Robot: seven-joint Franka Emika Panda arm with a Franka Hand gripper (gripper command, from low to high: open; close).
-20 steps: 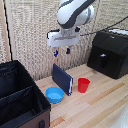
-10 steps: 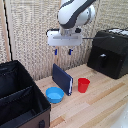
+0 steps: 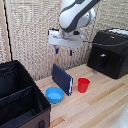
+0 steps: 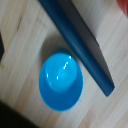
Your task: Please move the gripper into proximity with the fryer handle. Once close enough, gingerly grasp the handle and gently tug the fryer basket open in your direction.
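The boxy black fryer stands at the exterior view's right, and its front drawer is the fryer basket [image 3: 107, 60]. On that front face sits the short black fryer handle [image 3: 102, 60]. My gripper [image 3: 63, 51] hangs in the air well to the left of the fryer, above the dark-blue slab [image 3: 62, 78]. Its blue-tipped fingers [image 3: 57, 50] stand apart with nothing between them, so it is open. The wrist view shows the blue bowl [image 4: 61, 80], the slab and the edge of the red cup, not the fingers or the fryer.
A blue bowl [image 3: 54, 94] and a red cup [image 3: 83, 85] sit on the wooden table [image 3: 100, 107] near the upright slab. A large black fabric case [image 3: 20, 100] fills the exterior view's lower left. A woven screen stands behind.
The arm has shifted slightly toward the exterior view's right, nearer the fryer. The objects on the table have not moved.
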